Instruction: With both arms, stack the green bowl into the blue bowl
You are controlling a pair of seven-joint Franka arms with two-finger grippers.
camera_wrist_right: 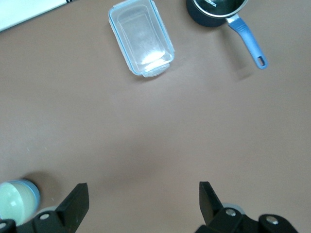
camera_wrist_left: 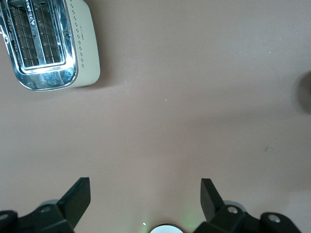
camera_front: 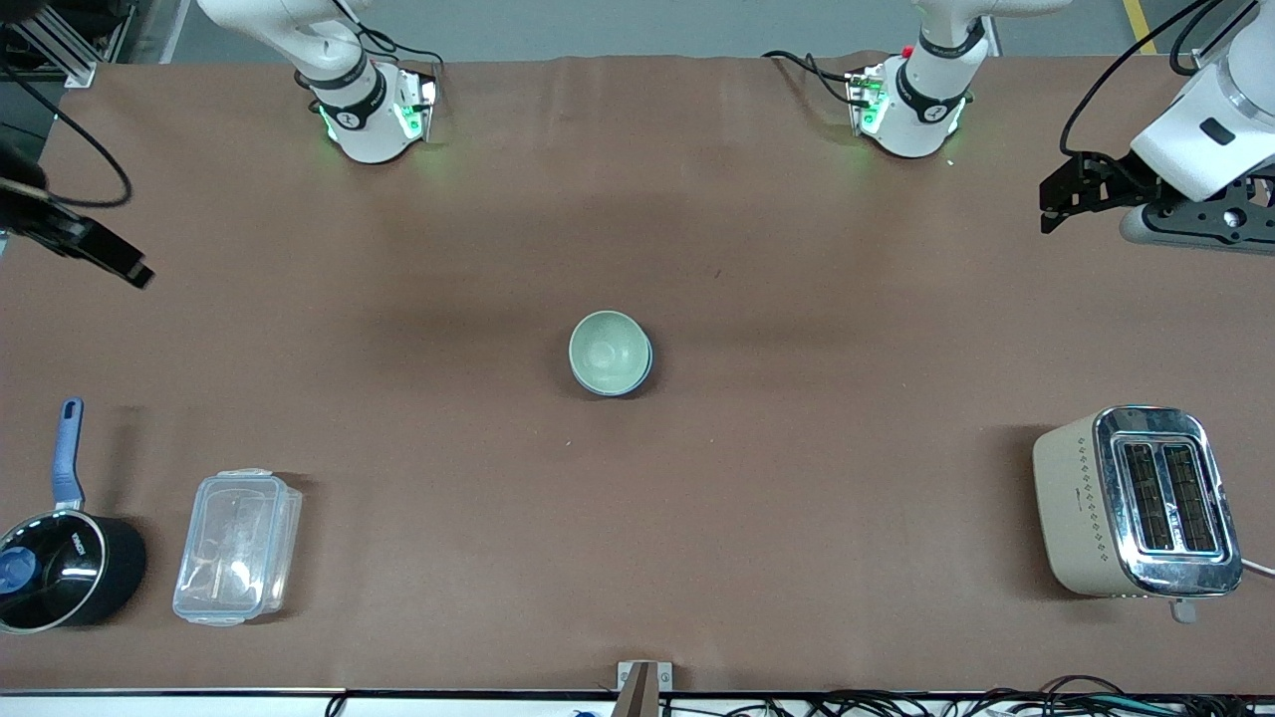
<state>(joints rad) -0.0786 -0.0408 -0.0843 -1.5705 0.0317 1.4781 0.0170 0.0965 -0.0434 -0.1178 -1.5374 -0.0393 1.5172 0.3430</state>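
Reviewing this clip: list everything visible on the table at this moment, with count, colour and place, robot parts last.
green bowl: one, pale green, table centre, nested in the blue bowl.
blue bowl: one, blue, under the green one, only its outer edge showing.
saucepan: one, black with blue handle, right arm's end, near the front camera.
container: one, clear plastic, beside the saucepan.
toaster: one, cream and chrome, left arm's end.
left tool: open, raised over the left arm's end.
right tool: open, over the right arm's end.
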